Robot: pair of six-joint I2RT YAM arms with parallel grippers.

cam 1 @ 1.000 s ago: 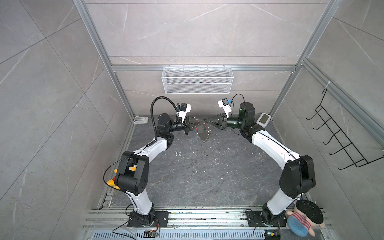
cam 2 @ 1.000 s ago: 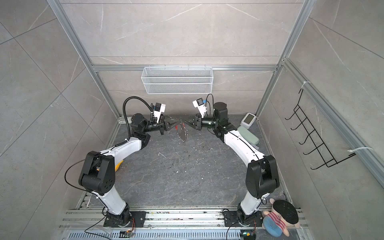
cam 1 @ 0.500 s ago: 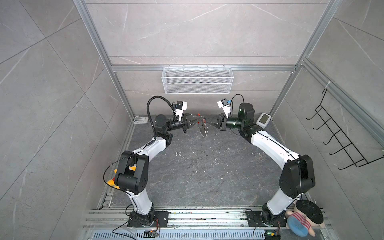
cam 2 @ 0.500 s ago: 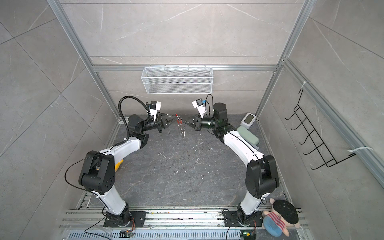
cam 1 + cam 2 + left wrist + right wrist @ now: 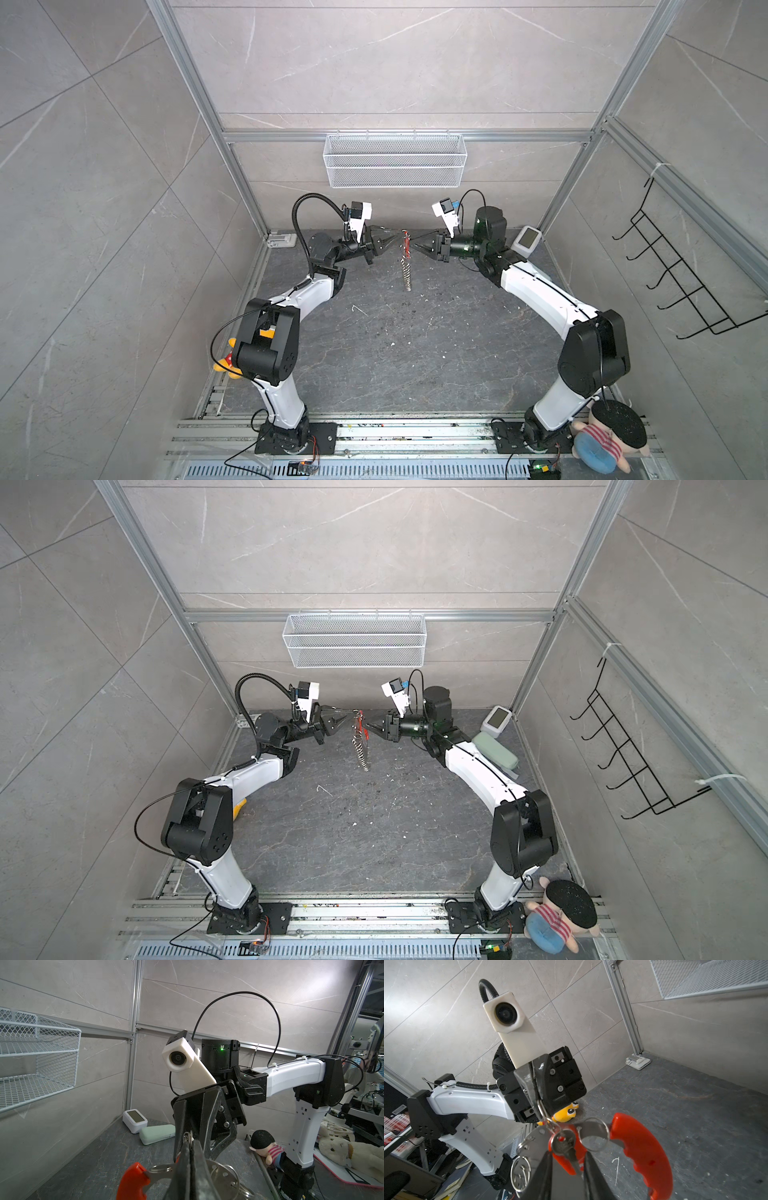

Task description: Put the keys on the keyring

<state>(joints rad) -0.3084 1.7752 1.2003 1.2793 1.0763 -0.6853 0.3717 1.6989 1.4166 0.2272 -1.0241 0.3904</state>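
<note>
The left pincer (image 5: 395,240) was clamped on a small silver loop of the large grey hoop-shaped keyring (image 5: 407,270), which hung above the dark stone desk (image 5: 395,357). The right pincer (image 5: 414,244) stood with its jaws apart around the keys (image 5: 564,1145), a small metal key.

Keyring (image 5: 641,1153) bottom beyond frame edge

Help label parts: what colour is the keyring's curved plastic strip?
Curved plastic strip: red; right wrist view best.

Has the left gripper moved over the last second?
Yes. The left gripper has shifted up the view, toward the wire basket, with its jaws shut on the keyring.
</note>
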